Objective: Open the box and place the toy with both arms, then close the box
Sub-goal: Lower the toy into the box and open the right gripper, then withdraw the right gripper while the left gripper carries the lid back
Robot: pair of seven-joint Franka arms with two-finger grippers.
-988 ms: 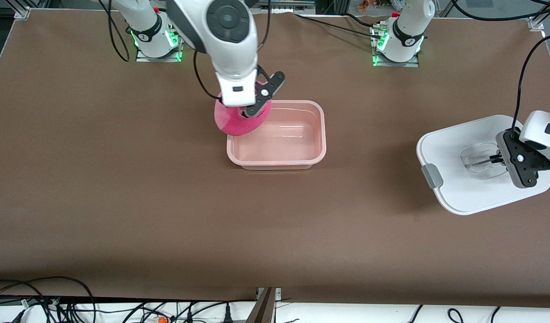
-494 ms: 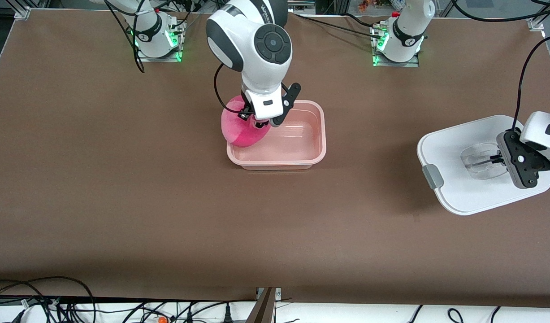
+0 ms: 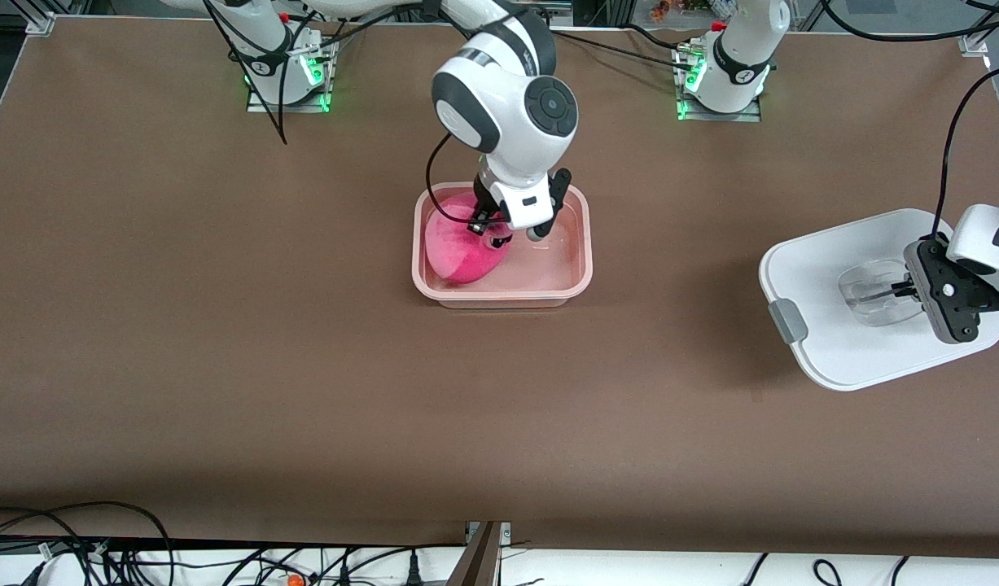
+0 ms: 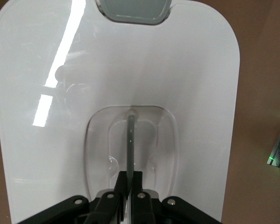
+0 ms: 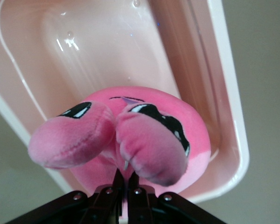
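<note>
The pinkish tub of the box (image 3: 580, 273) stands open at mid table. The pink plush toy (image 3: 462, 252) sits inside it at the end toward the right arm; it also shows in the right wrist view (image 5: 130, 135). My right gripper (image 3: 492, 238) is shut on the toy inside the tub (image 5: 224, 116). The white lid (image 3: 825, 268) is held up above the table at the left arm's end. My left gripper (image 3: 902, 291) is shut on the lid's clear handle (image 4: 129, 140), its fingers pinching the thin middle bar.
A grey clip (image 3: 784, 320) sticks out from the lid's edge toward the tub; it also (image 4: 134, 10) shows in the left wrist view. Both arm bases stand along the table's edge farthest from the front camera. Cables hang past the nearest edge.
My right gripper has carried the toy from over the tub's rim down into the tub. The left gripper and the lid have stayed still.
</note>
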